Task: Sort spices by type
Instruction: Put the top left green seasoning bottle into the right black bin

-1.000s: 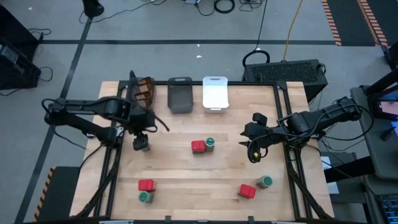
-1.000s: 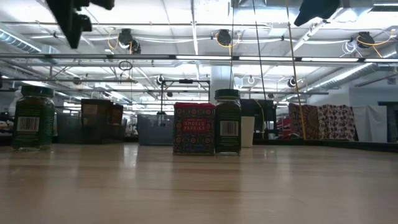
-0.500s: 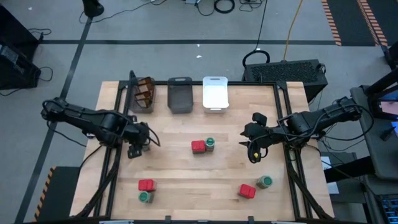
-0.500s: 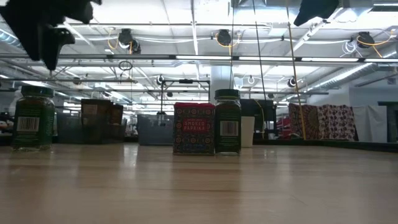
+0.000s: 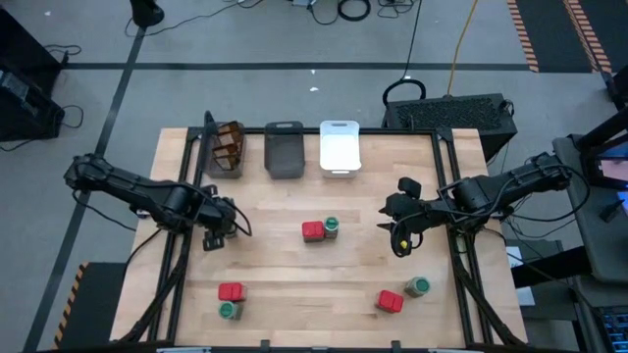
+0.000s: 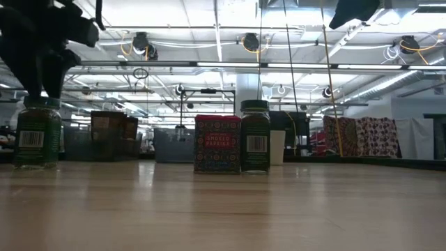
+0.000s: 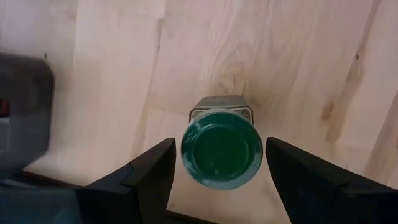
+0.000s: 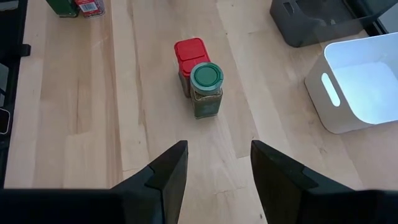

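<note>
Left gripper directly above a green-lidded jar standing on the table, fingers apart, flanking the lid without touching. Right gripper well right of that jar, fingers apart, empty.

my work surface is a light wooden table with a dark frame along its sides. at the far edge stand three bins in a row: a dark grey bin holding brown packets, a second dark grey bin, and a white bin. at the centre a red tin touches a green-lidded jar. near my left corner a red tin sits beside a jar. near my right corner a red tin sits beside a jar. another jar stands on the left side.
</note>
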Available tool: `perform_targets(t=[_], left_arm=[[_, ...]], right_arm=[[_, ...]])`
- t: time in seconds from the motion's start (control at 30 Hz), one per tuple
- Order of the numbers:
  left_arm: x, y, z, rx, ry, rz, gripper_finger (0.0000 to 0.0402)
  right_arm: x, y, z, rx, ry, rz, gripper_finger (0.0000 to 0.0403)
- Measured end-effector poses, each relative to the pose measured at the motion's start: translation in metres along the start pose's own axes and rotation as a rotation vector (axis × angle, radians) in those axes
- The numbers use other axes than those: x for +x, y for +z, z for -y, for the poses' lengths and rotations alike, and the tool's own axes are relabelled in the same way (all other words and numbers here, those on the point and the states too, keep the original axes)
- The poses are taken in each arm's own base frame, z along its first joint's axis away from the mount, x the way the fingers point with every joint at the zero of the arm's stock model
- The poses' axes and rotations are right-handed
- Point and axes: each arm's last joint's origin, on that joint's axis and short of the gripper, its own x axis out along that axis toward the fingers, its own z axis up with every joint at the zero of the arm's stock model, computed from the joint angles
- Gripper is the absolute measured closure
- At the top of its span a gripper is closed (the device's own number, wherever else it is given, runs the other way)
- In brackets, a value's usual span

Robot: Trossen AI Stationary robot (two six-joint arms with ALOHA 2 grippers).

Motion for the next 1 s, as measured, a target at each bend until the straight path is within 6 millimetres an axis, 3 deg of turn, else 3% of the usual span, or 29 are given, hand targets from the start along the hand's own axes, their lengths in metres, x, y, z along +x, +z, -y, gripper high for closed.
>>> perform_targets(t=[0.43, 0.73, 1.0], left_arm=[[0.022, -0.006, 0.001, 0.001, 0.0, -0.016, 0.0148], [0.024, -0.003, 0.003, -0.006, -0.03, 0.018, 0.015], [0.024, -0.003, 0.003, -0.007, -0.043, 0.012, 0.019]], right_arm=[[0.0, 0.0, 0.0, 0.003, -0.015, 0.008, 0.0243], [0.0, 0.0, 0.0, 0.003, -0.016, 0.008, 0.0243], [0.0, 0.0, 0.0, 0.003, -0.016, 0.008, 0.0243]])
